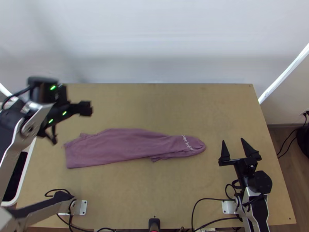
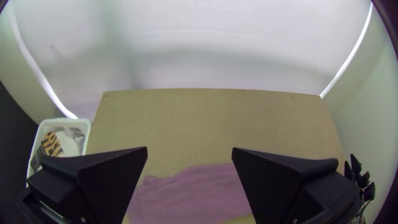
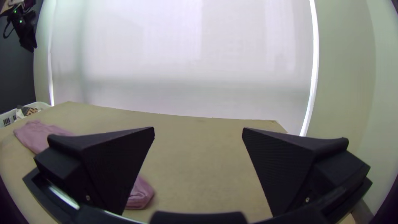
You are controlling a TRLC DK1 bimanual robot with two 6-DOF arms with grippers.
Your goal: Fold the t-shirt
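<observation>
White panel (image 1: 174,38): spans the back of the room, beyond both sets of fingers; a bright strip runs down each side. Table (image 1: 174,108): light wood, plain, flat; it extends under the right gripper (image 1: 232,140), whose two fingers stand wide apart, nothing between them. Brown floor (image 1: 287,166): to the right of those fingers. T-shirt (image 1: 116,147): mauve, lying in a long narrow folded strip; one end is near the right fingers, on their left, the other on the near side of the left gripper (image 1: 65,110), raised, fingers wide and empty. White bin (image 2: 87,124): left of the left fingers; inside, an orange item (image 2: 52,145) with bold dark print. Pale lettering (image 1: 187,143): small, across the t-shirt's end nearer the right fingers.
</observation>
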